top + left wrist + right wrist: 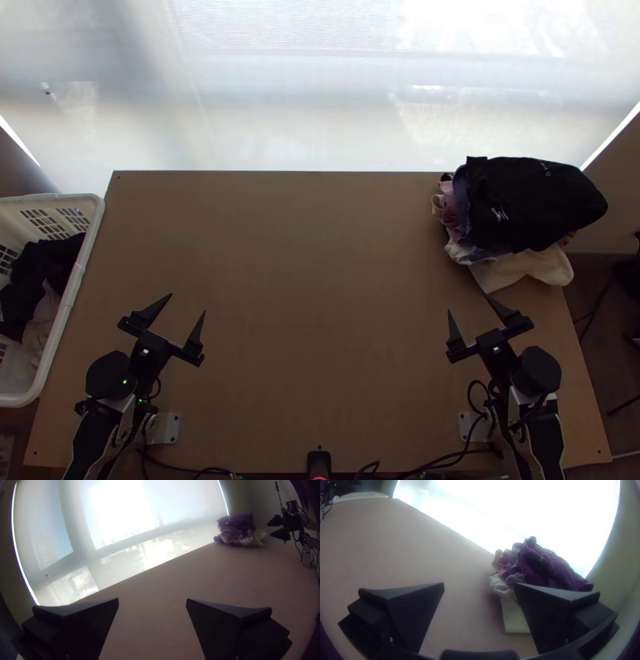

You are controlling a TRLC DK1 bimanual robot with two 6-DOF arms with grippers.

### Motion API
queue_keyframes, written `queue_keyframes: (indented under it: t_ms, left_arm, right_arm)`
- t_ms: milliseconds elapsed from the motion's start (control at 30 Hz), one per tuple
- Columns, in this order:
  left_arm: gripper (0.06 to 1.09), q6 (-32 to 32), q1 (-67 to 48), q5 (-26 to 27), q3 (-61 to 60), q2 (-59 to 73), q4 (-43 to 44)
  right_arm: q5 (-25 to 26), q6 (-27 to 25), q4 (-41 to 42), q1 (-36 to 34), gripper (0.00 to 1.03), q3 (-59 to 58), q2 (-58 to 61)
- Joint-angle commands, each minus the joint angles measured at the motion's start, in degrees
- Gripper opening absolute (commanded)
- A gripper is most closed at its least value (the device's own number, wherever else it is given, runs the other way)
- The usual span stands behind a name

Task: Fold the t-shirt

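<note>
left pincer (187, 304): spread wide over the desk (320, 280)
right pincer (468, 304): same deal, wide open
clothes pile (512, 268): stacked, far right corner — black garment (532, 204) on top

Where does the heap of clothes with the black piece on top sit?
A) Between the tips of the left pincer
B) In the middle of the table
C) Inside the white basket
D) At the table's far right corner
D: the heap of clothes lies at the far right corner of the table, across from the white basket on the left.
</note>
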Motion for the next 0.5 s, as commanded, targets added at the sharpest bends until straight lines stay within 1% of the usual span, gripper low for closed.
queue_keyframes:
  t_ms: [0, 67, 133, 233, 300, 333, 467]
  left_arm:
    - [1.04, -0.05, -0.34, 0.01, 0.01, 0.01, 0.01]
    - [1.04, -0.05, -0.34, 0.01, 0.01, 0.01, 0.01]
    - [1.04, -0.05, -0.34, 0.01, 0.01, 0.01, 0.01]
    - [1.04, -0.41, -0.34, 0.01, 0.01, 0.01, 0.19]
    - [1.04, -3.39, -1.40, 0.01, 0.01, 0.01, 0.19]
    - [1.04, -3.57, -2.01, 0.01, 0.01, 0.01, 0.10]
    - [1.04, -3.57, -2.28, 0.01, -0.08, 0.01, 0.01]
  right_arm:
    - [0.94, -0.49, 0.36, 1.15, 0.98, 0.15, -0.14]
    - [0.94, -0.14, 0.10, -1.31, 0.98, 0.06, -0.06]
    - [1.03, -0.14, 0.10, -1.49, 0.98, -0.03, -0.06]
    - [1.03, -0.05, 0.10, -4.74, 0.98, -0.03, -0.06]
    - [1.03, 0.04, -0.08, -6.59, 0.98, -0.03, 0.03]
    - [1.03, 0.04, -0.08, -7.38, 0.98, -0.03, -0.06]
    - [1.12, 0.30, -0.08, -8.08, 0.98, -0.11, 0.12]
